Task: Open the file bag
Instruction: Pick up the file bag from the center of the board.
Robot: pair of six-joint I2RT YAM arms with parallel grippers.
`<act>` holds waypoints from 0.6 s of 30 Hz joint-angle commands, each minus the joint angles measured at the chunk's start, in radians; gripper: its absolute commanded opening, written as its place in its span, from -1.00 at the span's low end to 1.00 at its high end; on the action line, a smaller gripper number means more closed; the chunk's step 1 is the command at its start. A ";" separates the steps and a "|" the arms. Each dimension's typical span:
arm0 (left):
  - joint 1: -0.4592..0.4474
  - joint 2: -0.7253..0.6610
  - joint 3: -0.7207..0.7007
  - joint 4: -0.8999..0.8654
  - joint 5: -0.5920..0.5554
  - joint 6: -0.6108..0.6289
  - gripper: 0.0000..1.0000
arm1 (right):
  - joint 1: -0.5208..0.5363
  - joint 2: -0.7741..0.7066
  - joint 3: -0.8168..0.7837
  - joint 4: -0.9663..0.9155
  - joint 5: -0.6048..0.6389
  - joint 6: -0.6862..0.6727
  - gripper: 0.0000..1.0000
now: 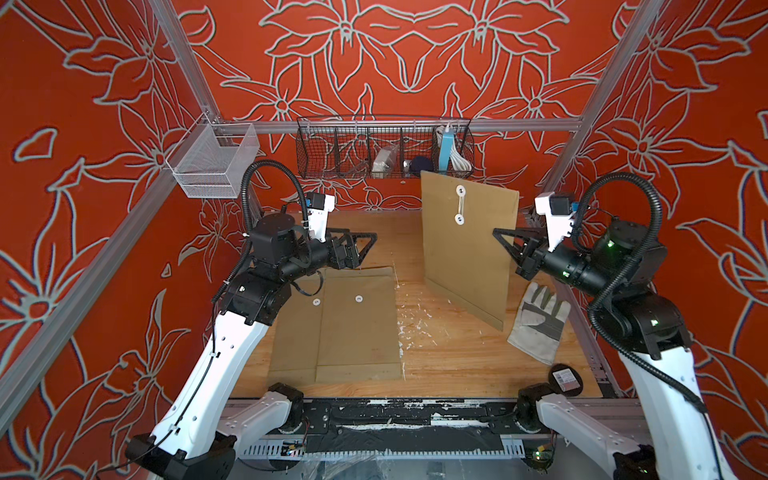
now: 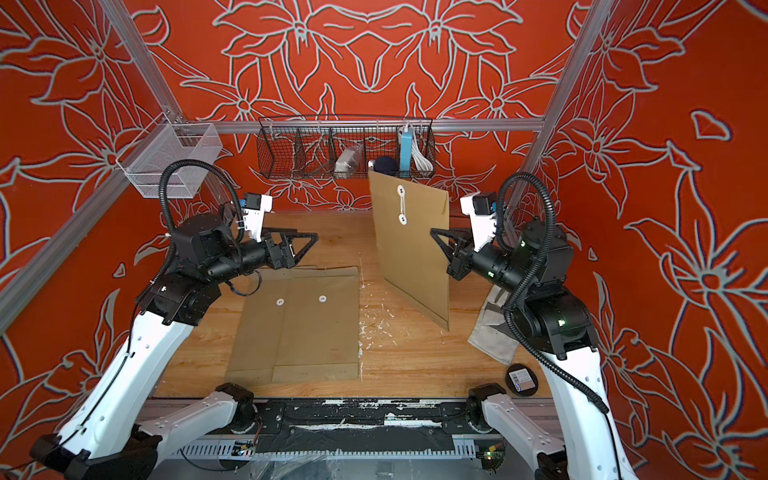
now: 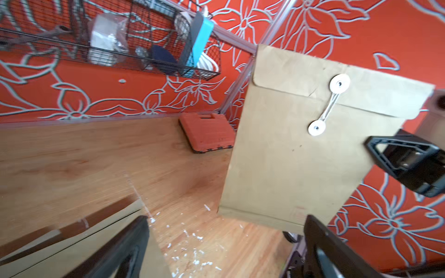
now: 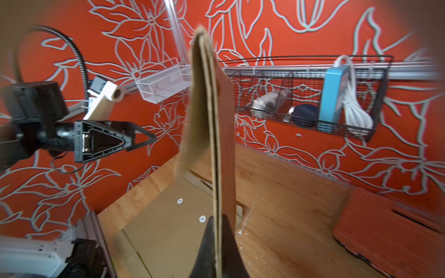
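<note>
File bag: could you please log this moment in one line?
right gripper: shut on file bag, upright | left gripper: open, apart | string: wound

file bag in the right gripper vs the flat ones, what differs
The held file bag stands upright in the right gripper; flat file bags lie overlapping on the table. The held file bag has string between two buttons; flat file bags show one button each. All brown paper.

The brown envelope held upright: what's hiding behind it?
An orange case lies on the table behind the file bag; the left wrist view shows most of it, one end covered. In both top views the bag hides it completely.
</note>
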 commanded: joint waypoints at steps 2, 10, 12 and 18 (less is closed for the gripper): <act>0.003 -0.064 -0.012 0.141 0.181 0.000 1.00 | -0.001 -0.038 -0.013 0.194 -0.275 0.067 -1.00; 0.003 -0.084 -0.004 0.192 0.311 -0.040 1.00 | 0.001 -0.058 -0.068 0.481 -0.407 0.288 -1.00; 0.003 -0.079 -0.002 0.214 0.335 -0.062 1.00 | 0.001 -0.057 -0.068 0.502 -0.411 0.307 -1.00; 0.001 -0.052 0.001 0.290 0.396 -0.126 1.00 | 0.004 -0.059 -0.083 0.557 -0.416 0.358 -1.00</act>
